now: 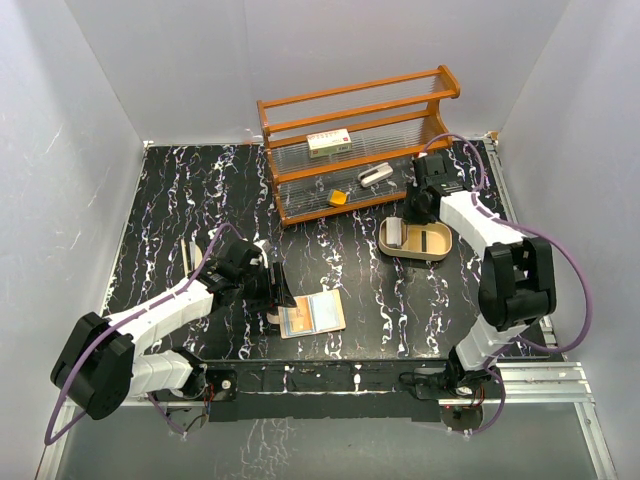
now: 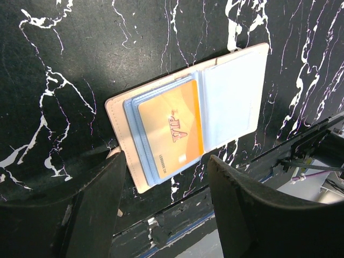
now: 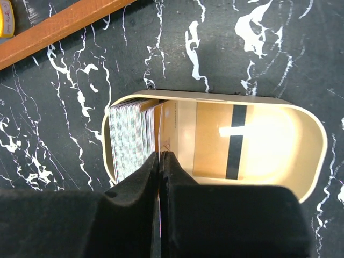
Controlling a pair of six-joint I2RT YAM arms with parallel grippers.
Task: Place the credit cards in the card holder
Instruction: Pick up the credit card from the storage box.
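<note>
We find the left arm (image 1: 165,315) stretched low and forward, the left gripper (image 2: 166,159) fingers standing well apart. The right arm (image 1: 480,225) reaches far forward, the right gripper (image 3: 159,155) fingers pressed together.

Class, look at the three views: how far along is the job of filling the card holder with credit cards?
Done: an orange-yellow card sits in the open card holder. In hand: the right gripper is shut on what looks like an upright card in the tray; the left gripper hangs open by the holder. Left: the stack beside it in the tray.
</note>
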